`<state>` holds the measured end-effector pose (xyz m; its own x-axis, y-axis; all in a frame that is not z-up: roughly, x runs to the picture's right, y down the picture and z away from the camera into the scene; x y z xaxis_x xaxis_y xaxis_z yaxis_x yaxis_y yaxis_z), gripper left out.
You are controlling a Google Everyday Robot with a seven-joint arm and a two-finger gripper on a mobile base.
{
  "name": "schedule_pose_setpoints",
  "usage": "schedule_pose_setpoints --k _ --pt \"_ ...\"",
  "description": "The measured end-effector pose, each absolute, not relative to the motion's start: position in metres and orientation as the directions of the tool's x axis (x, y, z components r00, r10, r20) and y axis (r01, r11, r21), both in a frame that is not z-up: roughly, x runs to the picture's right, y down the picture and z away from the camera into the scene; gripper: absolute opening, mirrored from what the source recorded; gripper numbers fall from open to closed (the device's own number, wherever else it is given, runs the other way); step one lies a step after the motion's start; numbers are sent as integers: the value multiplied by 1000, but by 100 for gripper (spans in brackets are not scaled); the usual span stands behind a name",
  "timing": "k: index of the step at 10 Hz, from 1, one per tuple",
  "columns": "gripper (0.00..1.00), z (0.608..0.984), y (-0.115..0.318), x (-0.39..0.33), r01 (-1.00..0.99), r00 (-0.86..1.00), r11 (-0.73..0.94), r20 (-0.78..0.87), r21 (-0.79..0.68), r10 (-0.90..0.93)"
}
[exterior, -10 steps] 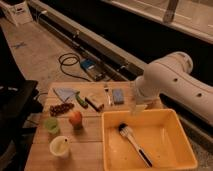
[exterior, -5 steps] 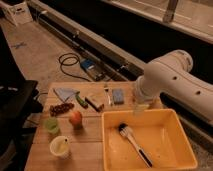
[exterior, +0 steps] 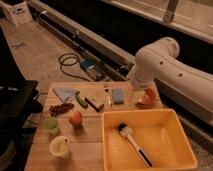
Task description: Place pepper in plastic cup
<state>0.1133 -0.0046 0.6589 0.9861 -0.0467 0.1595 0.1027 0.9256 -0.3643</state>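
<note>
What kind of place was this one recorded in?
Likely a lab or workshop floor: a small wooden table with a yellow tub, a coiled cable on bare concrete, and the gripper at the table's back edge behind the tub.

I see a dark green pepper (exterior: 80, 98), pale green plastic cup (exterior: 51, 125), orange fruit (exterior: 75, 118), yellow tub (exterior: 162, 134); the white-armed gripper (exterior: 145, 97) hangs at the far right of the counter (exterior: 92, 131).

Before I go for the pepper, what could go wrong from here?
The pepper lies close to a brown block, so a grasp might catch both. The gripper, over the far right side of the table, must cross the blue pad to get there. The plastic cup is small; the pepper could tip it or miss.
</note>
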Motion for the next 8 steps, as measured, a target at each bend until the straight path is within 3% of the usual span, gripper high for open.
schedule_pose_setpoints --k 8 --pt "76 727 -24 -61 273 943 878 290 -392 -163"
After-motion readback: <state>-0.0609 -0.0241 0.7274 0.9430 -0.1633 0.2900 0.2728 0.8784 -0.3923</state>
